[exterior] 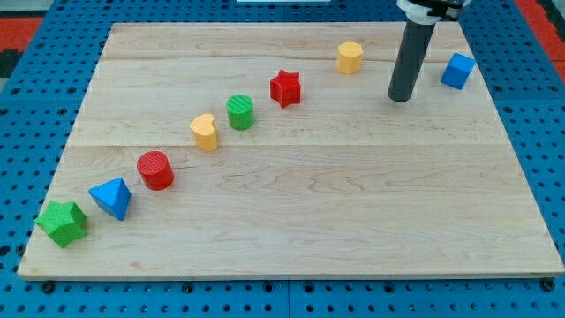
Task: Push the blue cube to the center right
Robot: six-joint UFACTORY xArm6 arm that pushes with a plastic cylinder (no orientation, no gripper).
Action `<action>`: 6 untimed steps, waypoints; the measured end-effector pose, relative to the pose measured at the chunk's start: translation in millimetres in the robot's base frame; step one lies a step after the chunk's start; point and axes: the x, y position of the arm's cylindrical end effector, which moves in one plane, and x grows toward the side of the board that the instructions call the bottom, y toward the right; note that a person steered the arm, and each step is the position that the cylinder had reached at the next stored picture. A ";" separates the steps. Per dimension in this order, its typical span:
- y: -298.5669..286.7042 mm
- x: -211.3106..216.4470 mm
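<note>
The blue cube point(457, 71) sits near the desk's point(309, 221) upper-right edge. My tip point(400, 98), a plain rod serving as end effector, grasps nothing; it rests left of the cube, not touching, so a downward push probably requires repositioning above it.

**Cut off at the top edge**

The rod point(412, 53) runs out of the view's top, so the arm above it goes unseen. The surface point(309, 221) loses nothing to any edge. No block is hidden behind another.
</note>
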 end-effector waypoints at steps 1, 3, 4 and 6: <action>0.6 0.0; 8.2 -37.7; 36.7 -87.6; 111.2 -59.6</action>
